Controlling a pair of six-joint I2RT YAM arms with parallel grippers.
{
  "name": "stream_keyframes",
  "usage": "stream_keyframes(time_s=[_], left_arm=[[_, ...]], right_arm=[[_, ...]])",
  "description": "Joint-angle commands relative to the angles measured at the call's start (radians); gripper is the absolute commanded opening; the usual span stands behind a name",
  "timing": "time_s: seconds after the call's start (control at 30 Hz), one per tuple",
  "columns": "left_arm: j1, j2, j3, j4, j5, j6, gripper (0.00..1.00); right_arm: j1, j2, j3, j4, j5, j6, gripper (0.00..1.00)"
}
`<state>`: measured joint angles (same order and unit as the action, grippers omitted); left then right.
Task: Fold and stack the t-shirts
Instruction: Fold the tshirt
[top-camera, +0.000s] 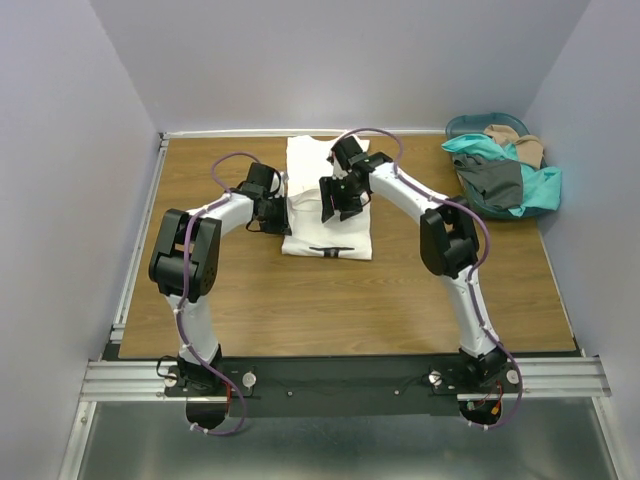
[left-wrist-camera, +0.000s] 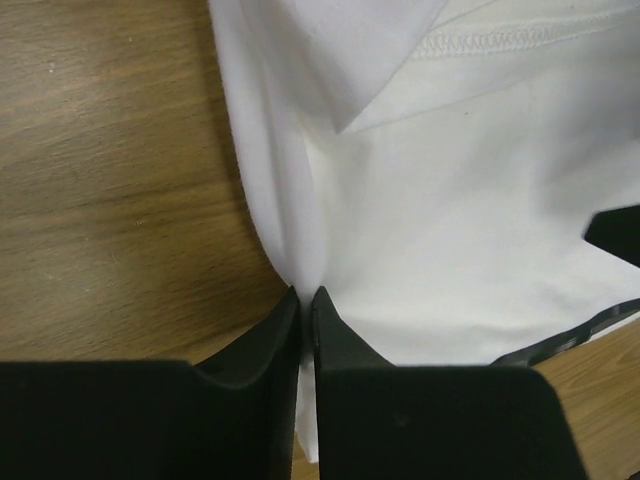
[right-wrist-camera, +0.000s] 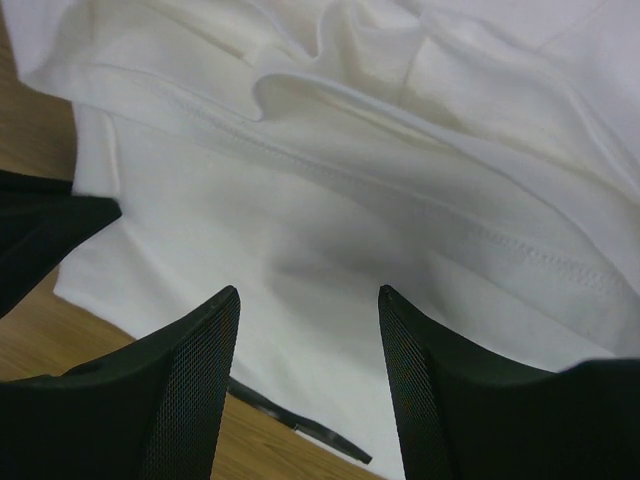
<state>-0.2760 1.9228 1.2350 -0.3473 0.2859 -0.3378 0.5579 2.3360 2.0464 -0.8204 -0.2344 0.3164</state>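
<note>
Three crumpled t-shirts (top-camera: 497, 180) overflow the basket (top-camera: 468, 122), far from the white t-shirt (top-camera: 305, 165).

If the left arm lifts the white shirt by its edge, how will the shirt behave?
Probably floppy: the white shirt shows soft folds and wrinkles, so it would hang and come unfolded. It is likely light, since the left fingers pinch only a thin edge of it. The rest may drag over the table rather than rise as one piece.

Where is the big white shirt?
In the top view, the white shirt lies at the far middle of the table, left of the basket. The left gripper pinches its left edge, and the right gripper hangs open over it.
</note>
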Motion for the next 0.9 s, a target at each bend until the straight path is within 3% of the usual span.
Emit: stream_keyframes(time_s=[0.0,0.37,0.53,0.87], left_arm=[[0.003,0.027,-0.051,-0.005,0.022,0.048,0.13],[0.001,0.019,-0.097,-0.033,0.016,0.114,0.11],[0.001,0.025,-0.092,-0.058,0.006,0.161,0.11],[0.003,0.022,-0.109,-0.062,0.03,0.186,0.11]], right_arm=[[-0.001,0.068,0.032,0.041,-0.013,0.038,0.64],[-0.001,0.16,0.142,0.075,0.09,0.093,0.65],[-0.004,0.2,0.207,0.089,0.222,0.101,0.65],[-0.015,0.257,0.425,0.124,0.351,0.115,0.67]])
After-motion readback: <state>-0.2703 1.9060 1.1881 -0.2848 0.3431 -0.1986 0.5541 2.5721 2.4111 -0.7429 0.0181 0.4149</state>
